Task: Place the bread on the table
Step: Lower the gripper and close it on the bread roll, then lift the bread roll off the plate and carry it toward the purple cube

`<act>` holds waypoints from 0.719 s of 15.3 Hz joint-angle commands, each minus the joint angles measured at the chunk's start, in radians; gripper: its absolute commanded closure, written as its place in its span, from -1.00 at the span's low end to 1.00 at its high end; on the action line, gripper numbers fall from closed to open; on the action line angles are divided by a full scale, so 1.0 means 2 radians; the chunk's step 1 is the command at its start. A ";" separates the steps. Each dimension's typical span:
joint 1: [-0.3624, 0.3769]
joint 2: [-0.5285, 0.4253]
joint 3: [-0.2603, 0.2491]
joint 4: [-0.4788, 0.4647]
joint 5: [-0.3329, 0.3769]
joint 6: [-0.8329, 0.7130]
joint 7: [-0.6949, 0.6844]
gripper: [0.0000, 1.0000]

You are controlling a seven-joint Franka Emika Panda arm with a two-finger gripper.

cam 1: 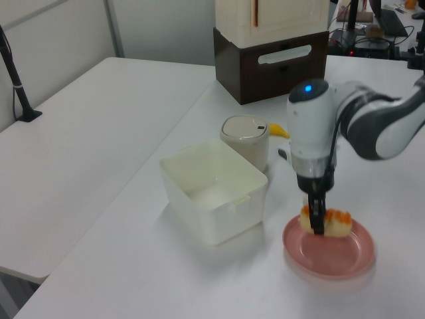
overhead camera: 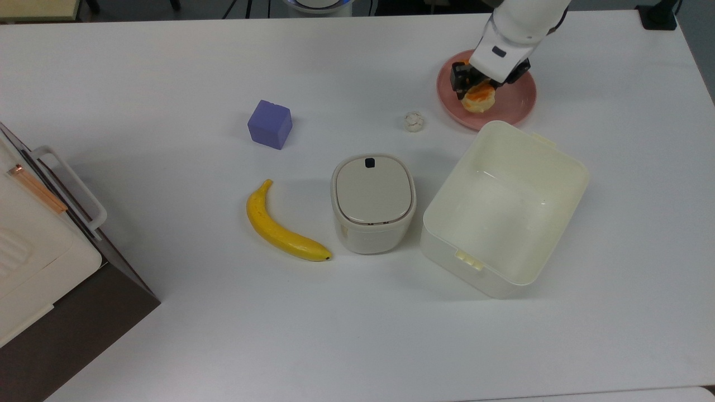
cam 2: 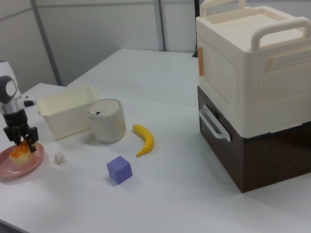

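Over the pink plate (overhead camera: 516, 103), at the top view's 1 o'clock, I see gripper (overhead camera: 479, 85) clamped on bread (overhead camera: 479, 97); slender hold, could slip and drop back before reaching table (overhead camera: 167, 67).

Glossy orange glaze tops the bread (overhead camera: 479, 99) (pale crumb below), held above the pink plate.

Pale-tan, orange-glazed bread (overhead camera: 479, 99) hangs above white table (overhead camera: 167, 67).

Yellow banana (overhead camera: 282, 226), purple cube (overhead camera: 270, 124), lidded pot (overhead camera: 372, 202), empty bin (overhead camera: 505, 207)
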 commanded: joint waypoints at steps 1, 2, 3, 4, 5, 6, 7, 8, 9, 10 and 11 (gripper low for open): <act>-0.016 -0.032 -0.031 0.037 0.003 -0.068 -0.057 -0.20; -0.016 -0.037 -0.044 0.042 0.007 -0.081 -0.075 -0.20; -0.017 -0.043 -0.057 0.044 0.011 -0.089 -0.093 -0.20; -0.022 -0.045 -0.074 0.042 0.011 -0.094 -0.116 -0.20; -0.024 -0.044 -0.083 0.039 0.009 -0.095 -0.130 -0.20; -0.026 -0.044 -0.094 0.037 0.005 -0.098 -0.143 -0.20; -0.027 -0.045 -0.120 0.032 0.002 -0.101 -0.170 -0.20; -0.027 -0.044 -0.138 0.031 0.002 -0.101 -0.188 -0.20; -0.027 -0.044 -0.148 0.030 0.000 -0.100 -0.200 -0.20; -0.029 -0.041 -0.159 0.022 -0.007 -0.098 -0.212 -0.21; -0.031 -0.038 -0.168 0.015 -0.014 -0.094 -0.216 -0.25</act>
